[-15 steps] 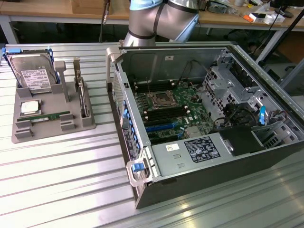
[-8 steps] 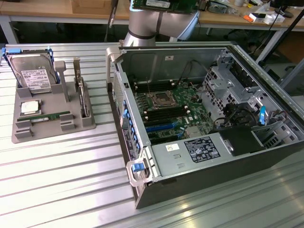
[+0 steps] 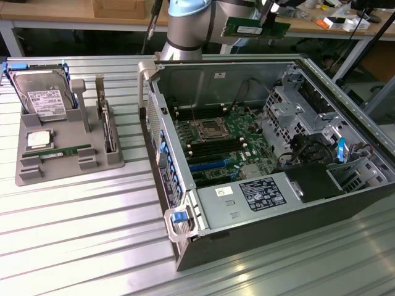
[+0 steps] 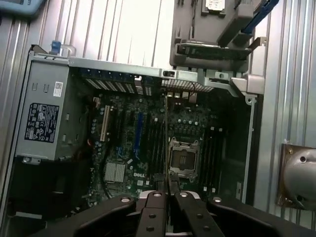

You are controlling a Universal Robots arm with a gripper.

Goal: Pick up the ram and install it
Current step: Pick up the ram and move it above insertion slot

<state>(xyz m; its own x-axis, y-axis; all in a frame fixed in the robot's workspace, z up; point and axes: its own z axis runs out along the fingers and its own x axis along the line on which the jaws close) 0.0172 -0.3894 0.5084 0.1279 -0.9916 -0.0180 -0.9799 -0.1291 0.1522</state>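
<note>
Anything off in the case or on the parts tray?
Nothing stands out. The gripper is shut on the ram, held roughly level above the open case. The hard drive and CPU sit in their slots on the grey tray; nothing loose or spilled.

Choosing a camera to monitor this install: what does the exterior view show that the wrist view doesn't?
Exterior view: the flat face of the long green ram stick, held aloft. Wrist view: the black gripper shut on the stick's thin edge. Both: the open metal computer case, its metal CPU socket, the grey plastic tray and silver hard drive.
</note>
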